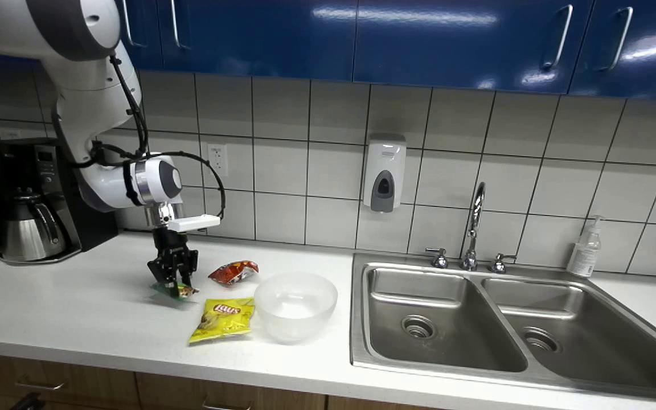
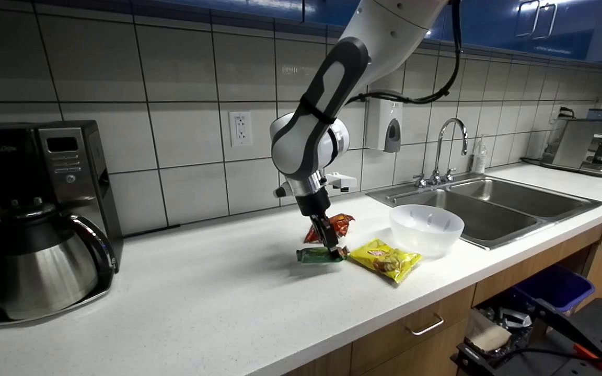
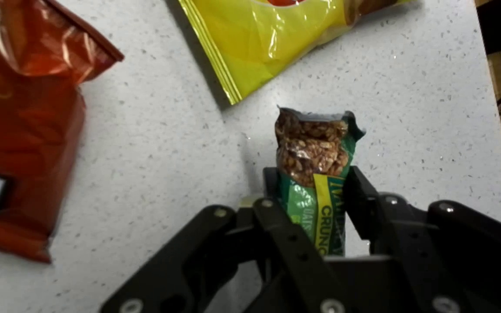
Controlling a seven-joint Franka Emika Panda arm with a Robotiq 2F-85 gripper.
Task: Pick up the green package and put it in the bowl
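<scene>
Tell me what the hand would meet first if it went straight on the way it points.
Most likely the white countertop: the hand points down at it, with the green package between its fingers. Whether the package or the fingers would touch first is unclear.

A yellow Lay's chip bag [image 1: 224,320] lies near a red packet [image 1: 233,273] on a white bench [image 1: 94,299], between a coffee maker [image 2: 66,172] and a double steel sink [image 1: 453,339] with tap [image 1: 472,233] and pump bottle [image 1: 585,251] at its back edge. A soap dispenser [image 1: 385,165] and power outlet [image 2: 240,129] sit on the tiled wall [image 1: 282,162] below blue cupboards [image 1: 259,40].
</scene>
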